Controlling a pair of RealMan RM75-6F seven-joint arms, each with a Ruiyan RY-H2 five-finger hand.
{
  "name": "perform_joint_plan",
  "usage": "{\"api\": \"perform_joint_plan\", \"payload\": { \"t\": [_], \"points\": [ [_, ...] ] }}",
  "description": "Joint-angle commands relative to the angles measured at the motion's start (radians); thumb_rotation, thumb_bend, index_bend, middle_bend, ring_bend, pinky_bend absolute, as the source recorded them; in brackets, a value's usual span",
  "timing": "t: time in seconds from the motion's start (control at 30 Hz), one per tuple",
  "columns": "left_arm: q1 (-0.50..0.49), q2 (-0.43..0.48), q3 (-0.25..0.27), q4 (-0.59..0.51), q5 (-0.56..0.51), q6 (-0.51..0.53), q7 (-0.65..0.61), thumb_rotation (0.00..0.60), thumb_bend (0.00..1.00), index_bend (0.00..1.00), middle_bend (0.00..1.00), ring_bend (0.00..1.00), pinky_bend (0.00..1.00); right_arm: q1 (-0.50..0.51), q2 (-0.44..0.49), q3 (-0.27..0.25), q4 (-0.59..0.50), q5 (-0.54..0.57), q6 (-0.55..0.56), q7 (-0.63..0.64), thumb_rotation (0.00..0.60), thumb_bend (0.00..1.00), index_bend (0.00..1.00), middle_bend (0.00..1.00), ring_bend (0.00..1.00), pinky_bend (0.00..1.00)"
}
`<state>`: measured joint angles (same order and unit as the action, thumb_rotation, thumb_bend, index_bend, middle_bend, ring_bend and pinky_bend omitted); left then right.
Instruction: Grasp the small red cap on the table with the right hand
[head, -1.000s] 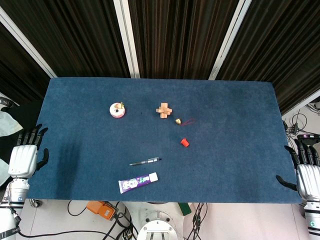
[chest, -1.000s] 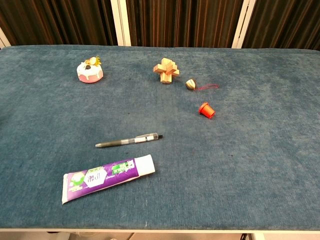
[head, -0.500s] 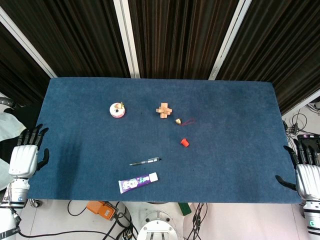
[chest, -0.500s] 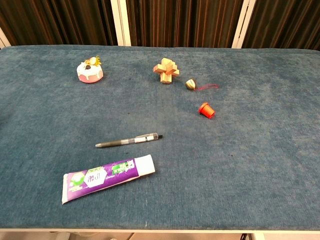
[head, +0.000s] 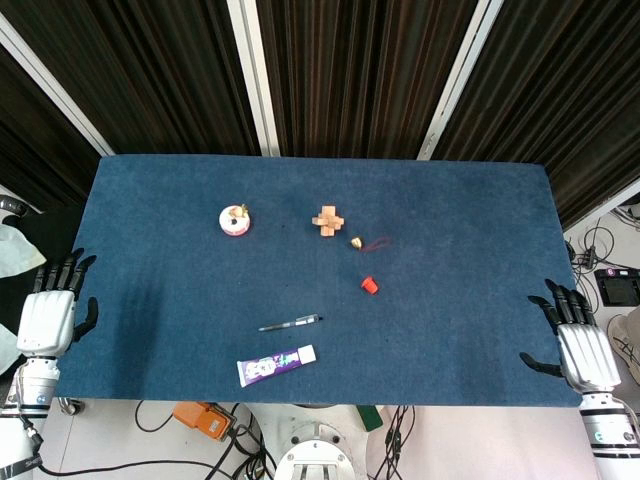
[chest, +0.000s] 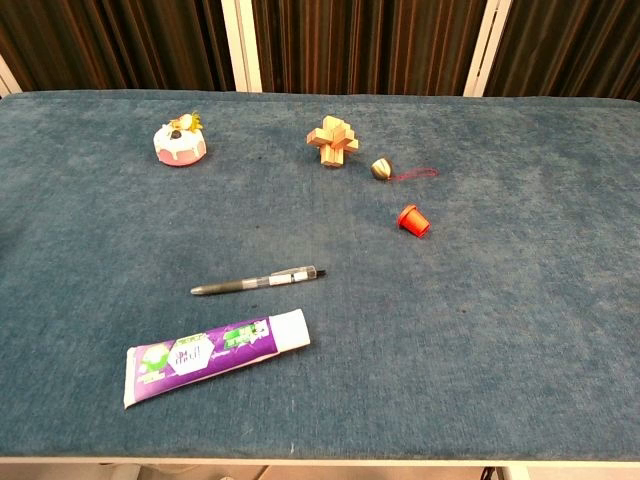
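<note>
The small red cap (head: 370, 286) (chest: 412, 220) lies on its side near the middle of the blue table (head: 470, 250), free of any hand. My right hand (head: 577, 346) hovers over the table's front right corner, fingers spread and empty, far to the right of the cap. At the front left edge my left hand (head: 50, 312) stays outside the table, fingers apart, holding nothing. Neither hand shows in the chest view.
A wooden burr puzzle (head: 328, 221) and a small brass bell with a red cord (head: 358, 242) lie just behind the cap. A pen (head: 289, 324) and a purple toothpaste tube (head: 276, 365) lie in front left. A pink cake toy (head: 235, 219) sits further left.
My right hand has moved left and slightly forward onto the table's front right corner. The left hand and the objects have not moved.
</note>
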<state>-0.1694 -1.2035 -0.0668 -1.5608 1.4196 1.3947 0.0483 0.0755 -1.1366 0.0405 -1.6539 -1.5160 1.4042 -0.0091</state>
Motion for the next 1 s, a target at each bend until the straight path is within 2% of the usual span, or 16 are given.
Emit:
{"api": "perform_joint_plan", "payload": {
  "t": [0.03, 0.27, 0.5, 1.0],
  "points": [
    [0.001, 0.001, 0.003, -0.003, 0.006, 0.003, 0.001, 0.6, 0.53, 0.11, 0.02, 0.06, 0.04, 0.04, -0.043, 0.011, -0.026, 0.001, -0.039, -0.077, 0.6, 0.27, 0.29, 0.05, 0.04, 0.0],
    [0.006, 0.006, 0.006, -0.01, 0.012, 0.012, 0.003, 0.6, 0.53, 0.11, 0.02, 0.06, 0.04, 0.155, -0.13, 0.047, -0.038, 0.057, -0.2, -0.15, 0.6, 0.27, 0.34, 0.06, 0.04, 0.0],
    [0.007, 0.008, 0.006, -0.012, 0.011, 0.011, 0.003, 0.6, 0.53, 0.11, 0.02, 0.06, 0.04, 0.286, -0.232, 0.095, 0.024, 0.106, -0.341, -0.178, 0.6, 0.27, 0.34, 0.06, 0.04, 0.0],
    [0.006, 0.01, 0.0, -0.007, 0.001, 0.004, -0.004, 0.6, 0.53, 0.11, 0.02, 0.06, 0.04, 0.498, -0.397, 0.179, 0.178, 0.245, -0.515, -0.262, 0.6, 0.27, 0.34, 0.06, 0.04, 0.0]
  ]
}}
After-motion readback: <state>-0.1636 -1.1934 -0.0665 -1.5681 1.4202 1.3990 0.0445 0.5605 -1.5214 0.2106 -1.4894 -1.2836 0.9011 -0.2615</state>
